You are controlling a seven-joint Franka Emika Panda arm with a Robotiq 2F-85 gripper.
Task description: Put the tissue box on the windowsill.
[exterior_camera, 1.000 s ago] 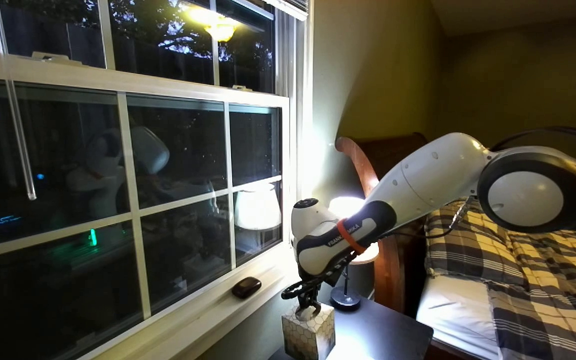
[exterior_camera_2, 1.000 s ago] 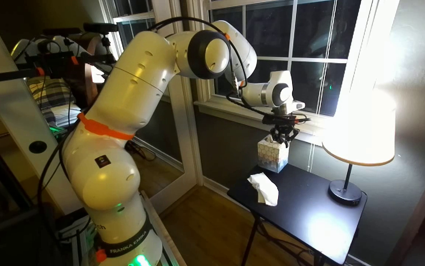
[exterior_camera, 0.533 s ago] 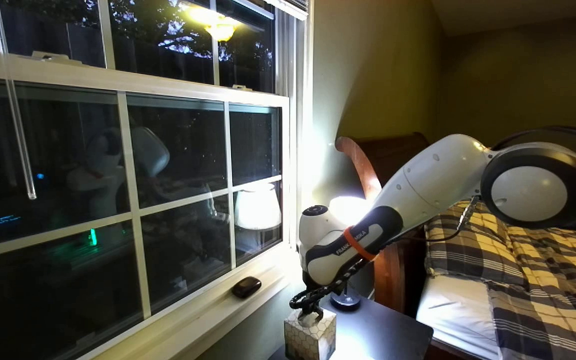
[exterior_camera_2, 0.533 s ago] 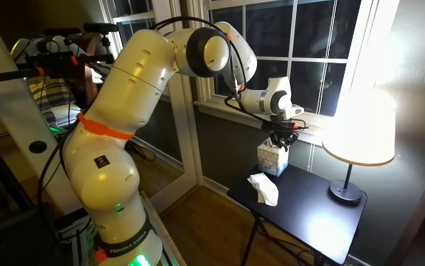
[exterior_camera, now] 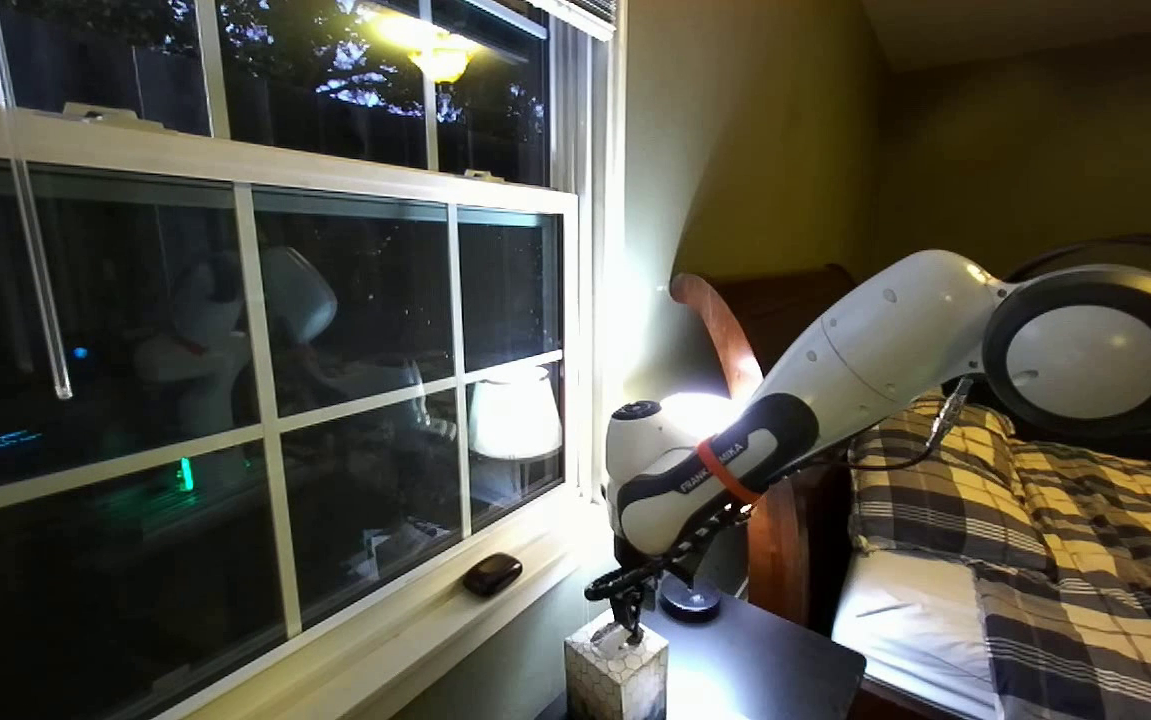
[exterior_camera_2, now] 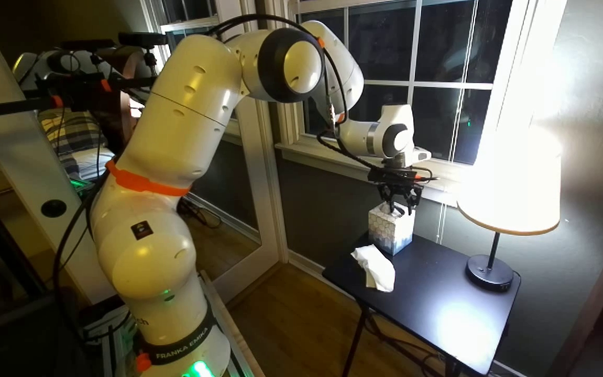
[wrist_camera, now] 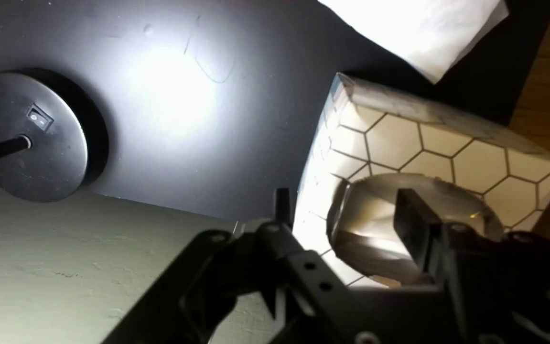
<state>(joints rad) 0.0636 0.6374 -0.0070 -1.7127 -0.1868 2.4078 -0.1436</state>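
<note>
The tissue box [exterior_camera_2: 393, 230], pale with a hexagon pattern, stands upright on the black table below the window. In the wrist view my gripper [wrist_camera: 344, 203] is open over the top of the tissue box [wrist_camera: 394, 138]. One finger [wrist_camera: 282, 205] hangs beyond the box's left edge; the other finger [wrist_camera: 413, 224] is over the oval opening, and whether it dips inside I cannot tell. Film and some white show in that opening. The white windowsill [exterior_camera: 405, 640] runs along the window, higher than the table, in both exterior views.
A small dark object [exterior_camera: 493, 574] lies on the windowsill. The lit lamp [exterior_camera_2: 511, 188] stands on the black table [exterior_camera_2: 437, 283], its base [wrist_camera: 31, 138] near the wall. A loose white tissue [exterior_camera_2: 377, 267] lies beside the box. Blind cords [exterior_camera_2: 459, 115] hang before the window.
The gripper's jaws have parted. The tissue box has come down a little and shifted slightly right in an exterior view. The arm sank, then rose slightly.
</note>
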